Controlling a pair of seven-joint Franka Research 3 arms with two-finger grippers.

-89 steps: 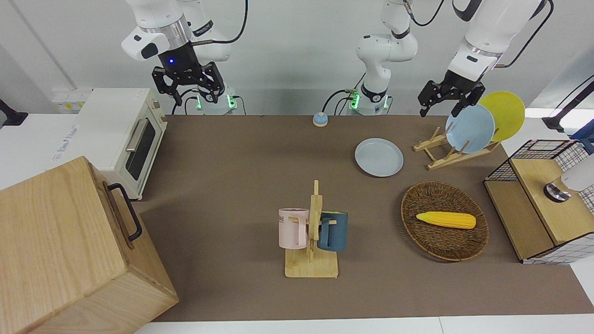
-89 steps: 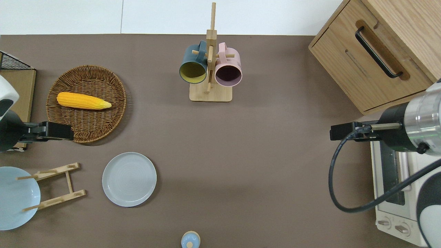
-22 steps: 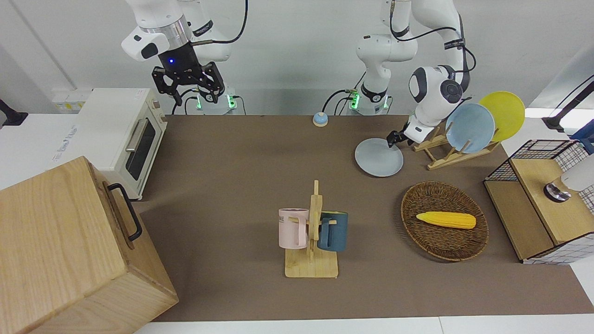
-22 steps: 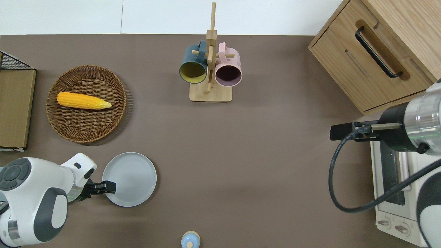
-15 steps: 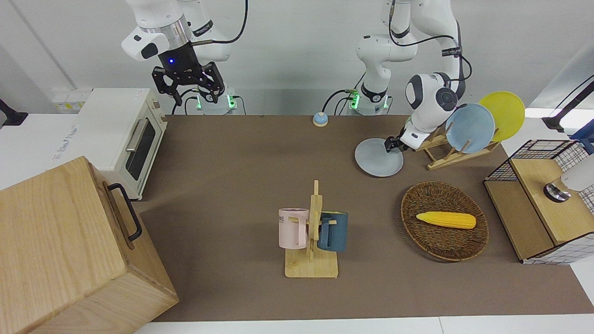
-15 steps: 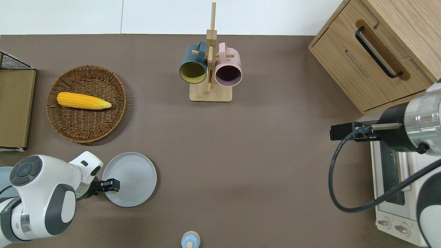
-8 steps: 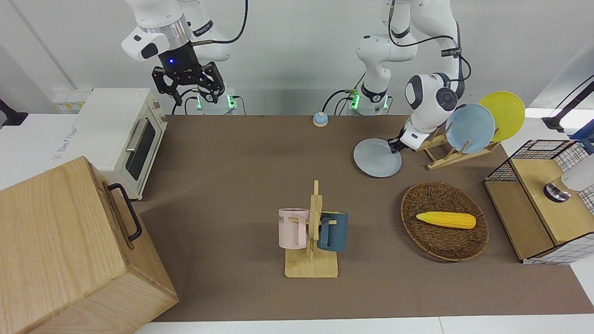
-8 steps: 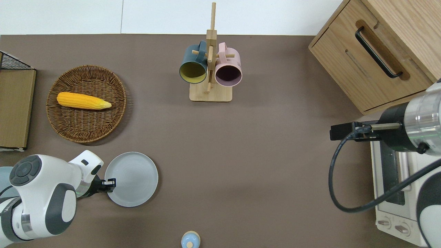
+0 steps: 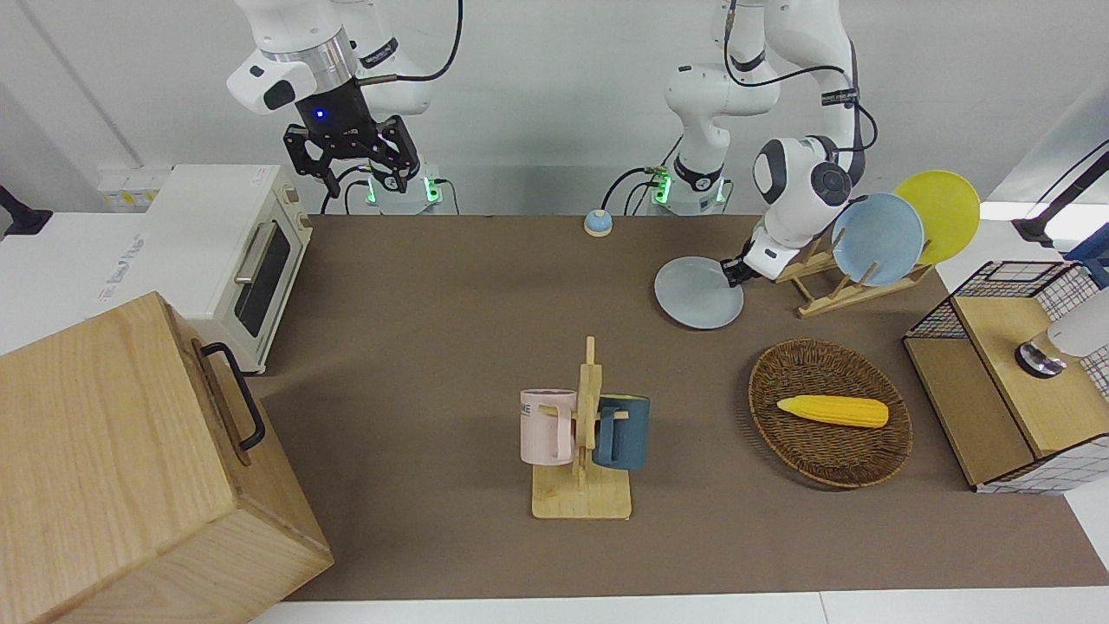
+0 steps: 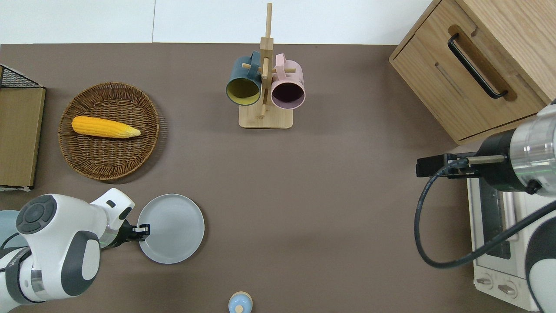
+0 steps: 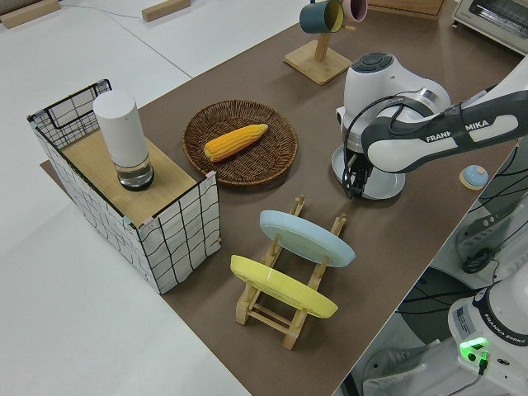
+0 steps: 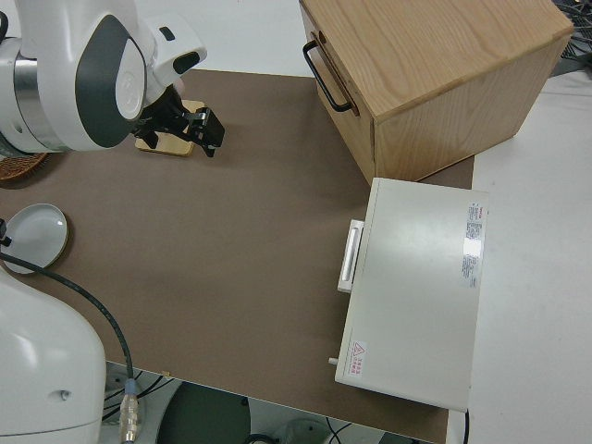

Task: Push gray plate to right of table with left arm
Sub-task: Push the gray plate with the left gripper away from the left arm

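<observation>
plates: 3 – gray plate (image 9: 698,293), sky-blue plate (image 9: 878,239), yellow plate (image 9: 944,212) | mugs: 2 – pink mug (image 9: 547,425), dark blue mug (image 9: 622,432) | corn cobs: 1 (image 9: 833,411) | wicker baskets: 1 (image 9: 784,377) | robot arms: 2

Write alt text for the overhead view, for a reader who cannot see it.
The left arm's black tool presses the rim of a round pale gray plate on a brown table. Farther from the robots sit a wicker basket holding a yellow corn cob and a wooden mug rack.
</observation>
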